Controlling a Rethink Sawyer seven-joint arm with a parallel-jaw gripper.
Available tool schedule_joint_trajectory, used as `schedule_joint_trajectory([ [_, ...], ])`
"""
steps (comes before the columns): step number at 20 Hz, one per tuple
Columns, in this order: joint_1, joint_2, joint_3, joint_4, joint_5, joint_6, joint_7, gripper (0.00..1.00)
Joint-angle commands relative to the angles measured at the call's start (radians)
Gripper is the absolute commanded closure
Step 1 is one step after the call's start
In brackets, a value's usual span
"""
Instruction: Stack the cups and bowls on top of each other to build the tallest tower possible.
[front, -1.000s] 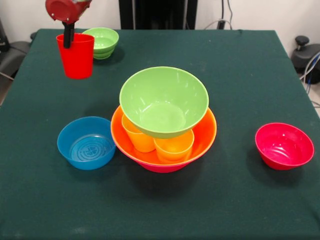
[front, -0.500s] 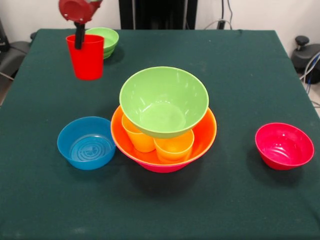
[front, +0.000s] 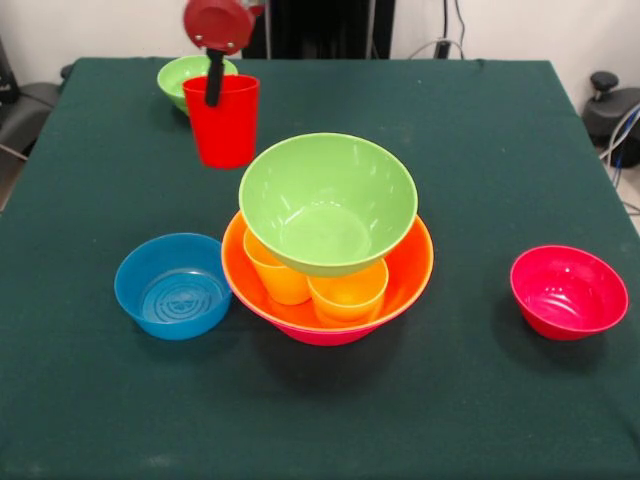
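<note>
One gripper (front: 214, 88), clamped on your red cup's (front: 222, 125) rim, cup lifted at 10 o'clock of the tower (front: 328, 240); no readable writing.

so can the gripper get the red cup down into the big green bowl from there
Probably yes: the gripper holds the red cup by its rim, beside the big green bowl, whose mouth is open and empty, with nothing above it.

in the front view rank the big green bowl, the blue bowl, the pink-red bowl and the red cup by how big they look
1. Big green bowl, clearly widest.
2. Blue bowl and pink-red bowl: about alike, so unranked.
3. Red cup, narrowest, though it is farther back, so unsure.
</note>
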Motion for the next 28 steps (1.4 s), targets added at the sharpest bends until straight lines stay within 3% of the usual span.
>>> schedule_joint_trajectory([
  [1, 0.016, 0.022, 0.081, -0.039, -0.037, 0.139, 0.033, 1.00],
  [16, -0.094, -0.033, 0.099, 0.042, -0.076, 0.088, -0.056, 1.00],
  [21, -0.083, -0.027, 0.096, 0.014, -0.098, 0.091, -0.062, 1.00],
  [28, -0.034, -0.045, 0.082, -0.031, -0.092, 0.180, -0.014, 1.00],
])
